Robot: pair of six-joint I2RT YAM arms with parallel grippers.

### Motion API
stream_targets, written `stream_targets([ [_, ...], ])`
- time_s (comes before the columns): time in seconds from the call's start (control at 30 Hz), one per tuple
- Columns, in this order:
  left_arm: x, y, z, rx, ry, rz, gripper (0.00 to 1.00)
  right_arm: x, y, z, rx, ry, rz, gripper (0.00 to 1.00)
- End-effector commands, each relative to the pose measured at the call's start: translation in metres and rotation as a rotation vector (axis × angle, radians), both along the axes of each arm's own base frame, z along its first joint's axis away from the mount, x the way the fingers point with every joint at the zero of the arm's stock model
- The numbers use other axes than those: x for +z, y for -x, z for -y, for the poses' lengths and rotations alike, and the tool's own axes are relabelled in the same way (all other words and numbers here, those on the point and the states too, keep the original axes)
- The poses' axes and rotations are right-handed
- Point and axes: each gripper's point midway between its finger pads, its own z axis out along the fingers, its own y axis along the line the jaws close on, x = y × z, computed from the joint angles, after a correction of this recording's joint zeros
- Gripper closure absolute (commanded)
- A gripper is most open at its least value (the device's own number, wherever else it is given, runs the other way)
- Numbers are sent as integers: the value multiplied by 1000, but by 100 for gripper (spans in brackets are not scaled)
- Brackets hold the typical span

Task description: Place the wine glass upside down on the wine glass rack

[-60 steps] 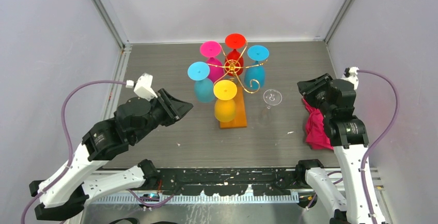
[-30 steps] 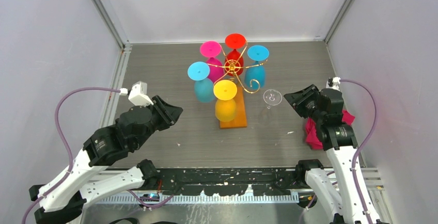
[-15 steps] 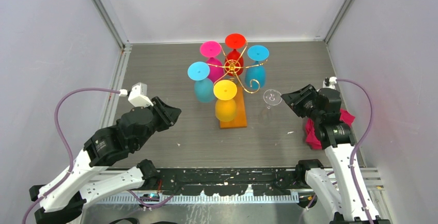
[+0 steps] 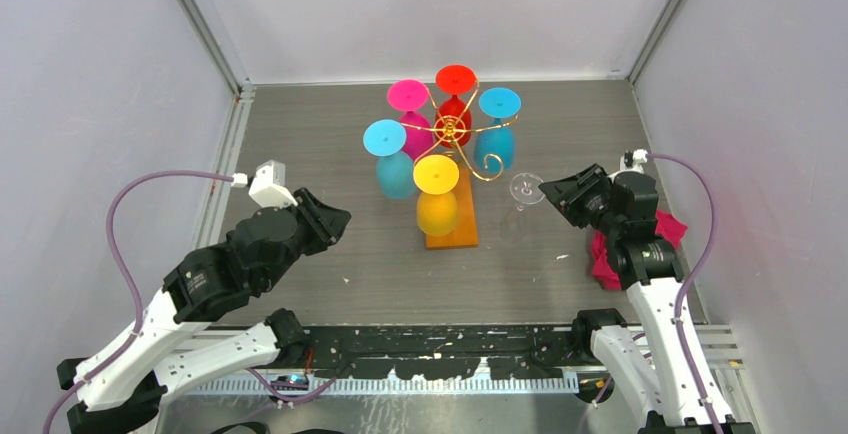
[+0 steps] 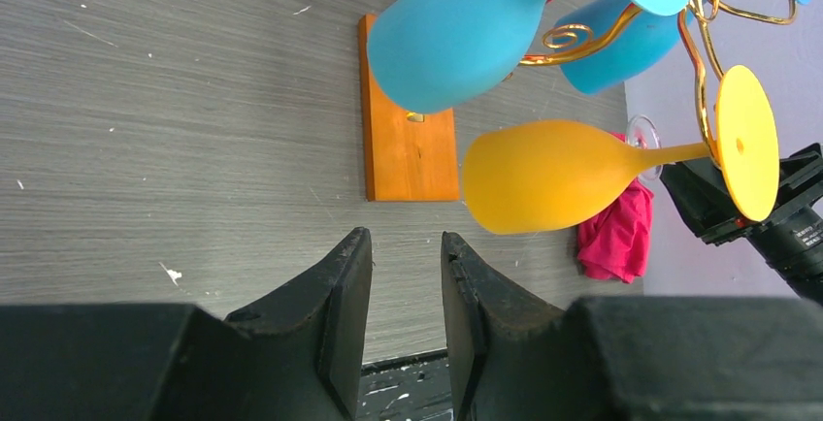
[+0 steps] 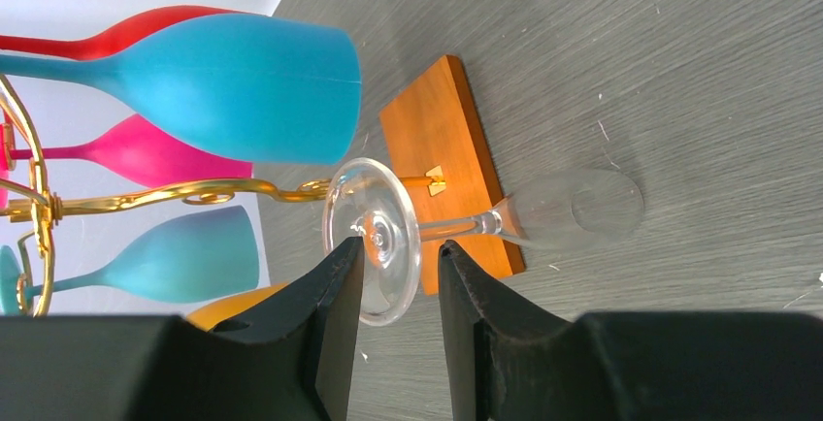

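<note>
Surveying the edges first, you have walls (image 4: 100, 104) closing the table (image 4: 300, 124) on the left, back and right, with the arm bases along the near edge. The rack (image 4: 452, 131) stands at back centre, its wooden base (image 4: 452, 234) running toward you. Bare grey tabletop lies to its left and in front of it. On its right the room is tight: the glass (image 4: 527, 188) stands upside down on the table just beside the base, and a red cloth (image 4: 607, 259) lies near the right edge, partly under the right arm.

Count: one rack; five coloured glasses (image 4: 436, 174) hanging foot-up on it, namely one pink, one red, one yellow and two blue; one clear glass, off the rack; one cloth. One curled arm (image 4: 490, 164) shows bare gold just beside the clear glass's foot.

Right gripper (image 4: 546, 192): level with that foot, fingers (image 6: 335, 295) a little apart, the foot's rim at their gap. You cannot tell whether they touch it.

Left gripper (image 4: 340, 216): well apart from the rack, over bare table, fingers (image 5: 340, 285) a little apart, holding nothing.
</note>
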Motion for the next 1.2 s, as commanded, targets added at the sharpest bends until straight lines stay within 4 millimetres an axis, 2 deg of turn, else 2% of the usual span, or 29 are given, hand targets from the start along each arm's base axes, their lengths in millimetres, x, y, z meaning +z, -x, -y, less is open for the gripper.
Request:
stream_targets([
  [0.0,2,-2,-4,19,-3,19,66,6,-3,-8,27,-37,33,60],
  [1.17,6,1,-9,16,-16,24,67,-6,-13,-17,39,-123,44,64],
])
